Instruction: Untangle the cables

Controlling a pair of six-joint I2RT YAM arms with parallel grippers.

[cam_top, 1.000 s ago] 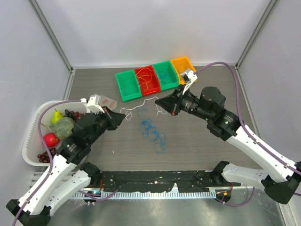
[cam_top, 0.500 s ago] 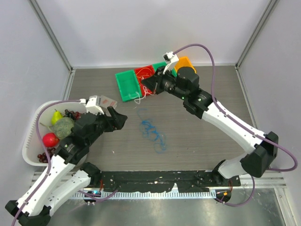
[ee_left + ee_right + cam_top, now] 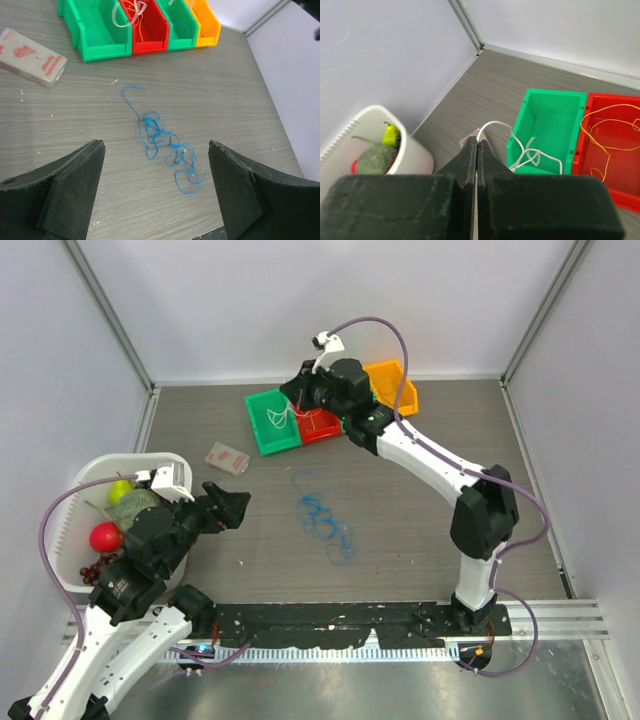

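Observation:
The blue cable [image 3: 322, 520] lies in a loose tangle of loops on the table's middle, and in the left wrist view the blue cable [image 3: 152, 125] lies beyond my open left gripper [image 3: 156, 144], which holds nothing. The left gripper [image 3: 240, 505] hangs left of the tangle. My right gripper [image 3: 290, 400] is over the left green bin [image 3: 262, 430], shut on the white cable [image 3: 530, 152], whose loops hang into that bin [image 3: 547, 107]. The right gripper's [image 3: 477, 142] jaws are pressed together on the cable's end. The orange cable [image 3: 600, 142] lies coiled in the red bin [image 3: 325, 427].
An orange bin [image 3: 395, 380] ends the bin row at the back. A small sponge packet [image 3: 226, 457] lies left of the bins. A white basket [image 3: 160, 460] with fruit stands at the left edge. Grey walls close the table's back and sides.
The left gripper opened, let go of the white cable and drew back toward the left. The right gripper carried the white cable from the table's middle to above the left green bin.

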